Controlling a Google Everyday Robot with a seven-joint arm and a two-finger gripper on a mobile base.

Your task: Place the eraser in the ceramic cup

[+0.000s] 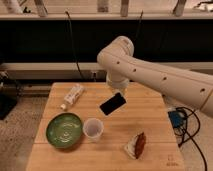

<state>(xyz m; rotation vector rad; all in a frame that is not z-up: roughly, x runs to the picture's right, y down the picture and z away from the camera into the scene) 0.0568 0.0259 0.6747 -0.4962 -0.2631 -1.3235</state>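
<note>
The eraser (112,104) is a flat black block, held tilted in the air above the wooden table (150,117). My gripper (119,94) is shut on its upper right end, under the bulky white arm. The ceramic cup (93,128) is small, pale and upright on the table. It stands below and a little left of the eraser, apart from it and empty as far as I can see.
A wide green bowl (64,130) sits just left of the cup. A white bottle (73,95) lies at the table's back left. A brown-and-white wedge (136,145) lies at the front right. Cables and a blue box (176,120) are on the floor to the right.
</note>
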